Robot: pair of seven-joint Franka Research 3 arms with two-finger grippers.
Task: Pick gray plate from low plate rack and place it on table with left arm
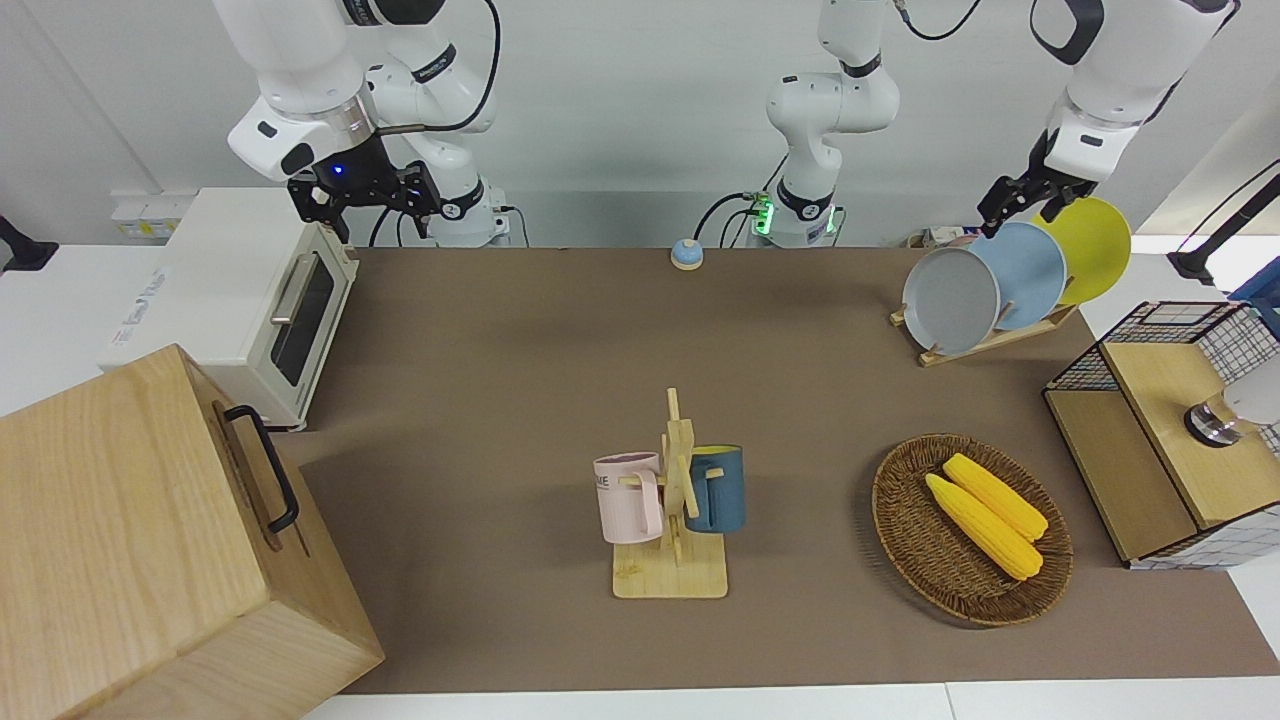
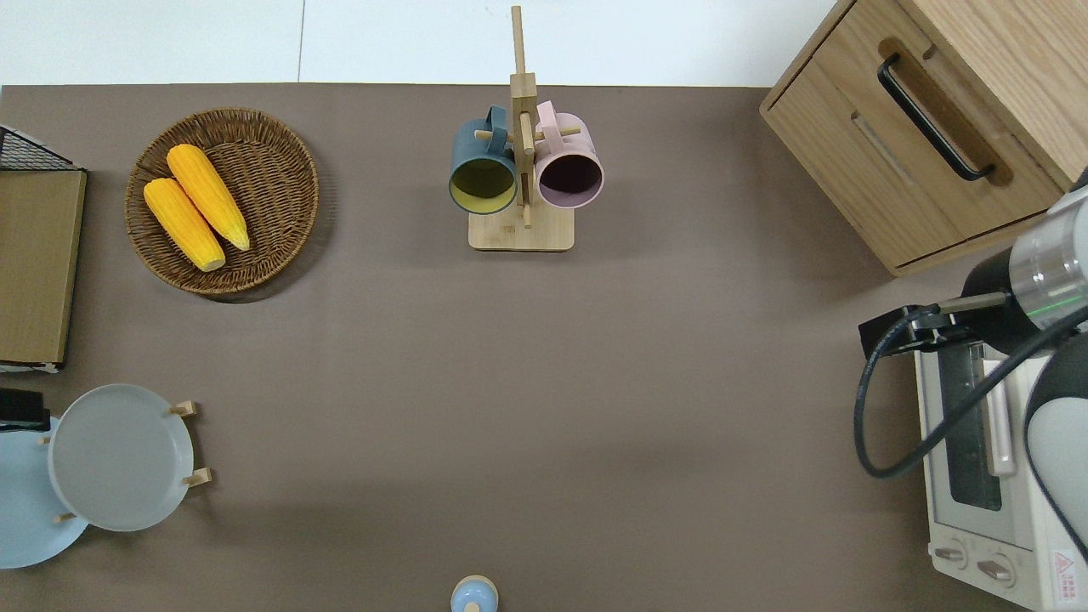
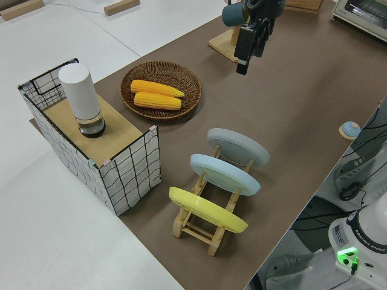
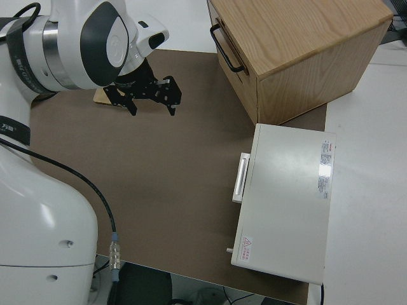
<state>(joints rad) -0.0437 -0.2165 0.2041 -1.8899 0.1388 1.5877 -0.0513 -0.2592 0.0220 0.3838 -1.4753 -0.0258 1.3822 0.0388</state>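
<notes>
The gray plate (image 1: pixel 950 300) leans in the slot of the low plate rack (image 1: pixel 985 343) that lies toward the table's middle. It also shows in the overhead view (image 2: pixel 119 456) and the left side view (image 3: pixel 237 147). The rack stands on the brown table (image 1: pixel 500 350) near the robots, toward the left arm's end. My left gripper (image 1: pixel 1015 208) is open and empty, up in the air. In the overhead view (image 2: pixel 19 408) it is over the light-blue plate's edge, just beside the gray plate and apart from it. The right arm is parked, its gripper (image 1: pixel 365 205) open.
A light-blue plate (image 1: pixel 1030 272) and a yellow plate (image 1: pixel 1098 245) lean in the same rack. A wicker basket (image 1: pixel 905 540) with corn, a wire crate (image 1: pixel 1165 430), a mug stand (image 1: pixel 672 500), a toaster oven (image 1: pixel 240 300), a wooden cabinet (image 1: pixel 150 540) and a blue bell (image 1: pixel 686 254) stand around.
</notes>
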